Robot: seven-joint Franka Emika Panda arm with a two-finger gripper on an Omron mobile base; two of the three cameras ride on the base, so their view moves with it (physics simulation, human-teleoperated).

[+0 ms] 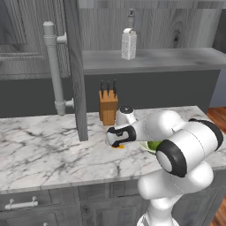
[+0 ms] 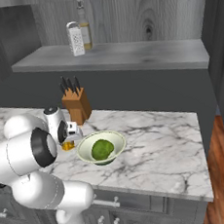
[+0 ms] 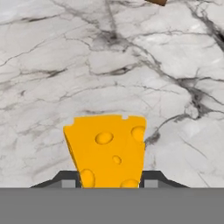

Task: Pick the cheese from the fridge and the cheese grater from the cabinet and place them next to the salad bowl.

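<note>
The cheese [image 3: 107, 148], a yellow-orange wedge with holes, stands on the marble counter between my two fingertips [image 3: 70, 183], which touch its sides. My gripper [image 1: 117, 142] is low over the counter, shut on the cheese [image 1: 118, 146], just left of the salad bowl [image 2: 84, 155] with its green leafy ball. A sliver of the cheese [image 2: 67, 146] shows under the hand, and my arm hides most of the bowl [image 1: 149, 145] in the left base view. The cheese grater [image 1: 129, 44] stands upright on the open cabinet's shelf [image 1: 167, 59]. The fridge is out of view.
A wooden knife block [image 1: 108, 106] stands on the counter just behind the hand. The cabinet door [image 1: 76, 66] hangs open edge-on with its long grey handle [image 1: 53, 66]. A bottle [image 2: 83, 31] stands behind the grater [image 2: 76, 38]. Bare marble [image 2: 162, 148] lies right of the bowl.
</note>
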